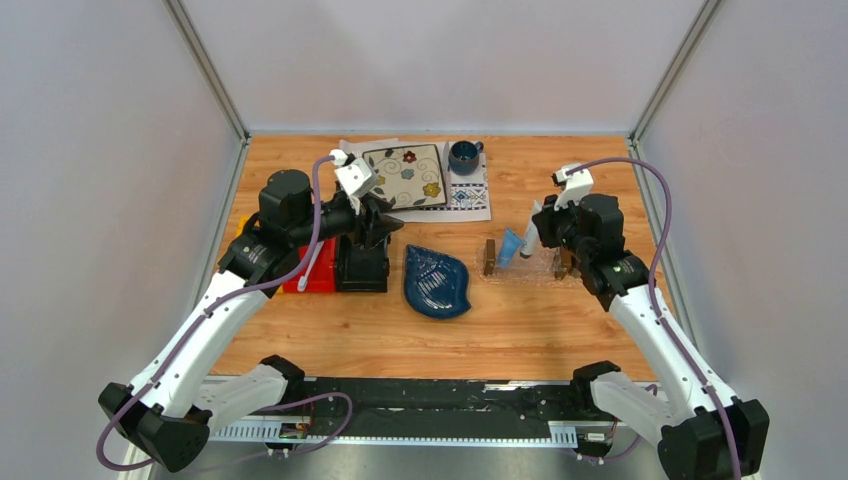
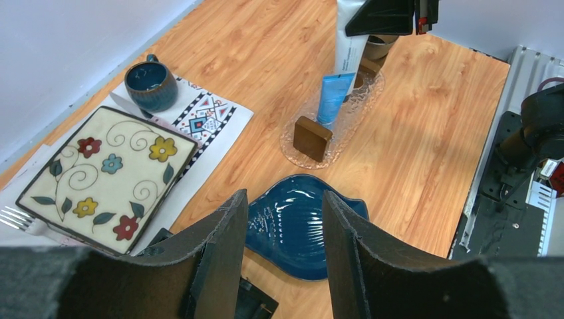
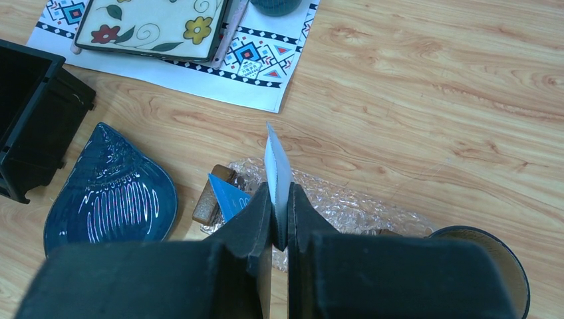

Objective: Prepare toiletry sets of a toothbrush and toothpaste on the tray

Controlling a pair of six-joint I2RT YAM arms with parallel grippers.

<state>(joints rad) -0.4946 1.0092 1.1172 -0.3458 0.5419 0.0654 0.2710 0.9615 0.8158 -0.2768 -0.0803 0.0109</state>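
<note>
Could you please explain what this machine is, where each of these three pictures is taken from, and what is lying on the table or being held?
These are two robot arms bolted at the near edge of a wooden table. The wide picture comes from a camera above and behind them; the other two come from cameras on each wrist, looking past that arm's own tool.

The right tool is shut on a white-grey toothpaste tube, held above the clear tray, which has a brown wooden block at its end. A light blue toothpaste tube already lies in the tray.

The left tool is open and holds nothing; it hangs over a black bin, beside a red bin.

Also on the table: a dark blue leaf-shaped dish, a flowered square plate on a patterned cloth, a blue mug and a fork.
</note>
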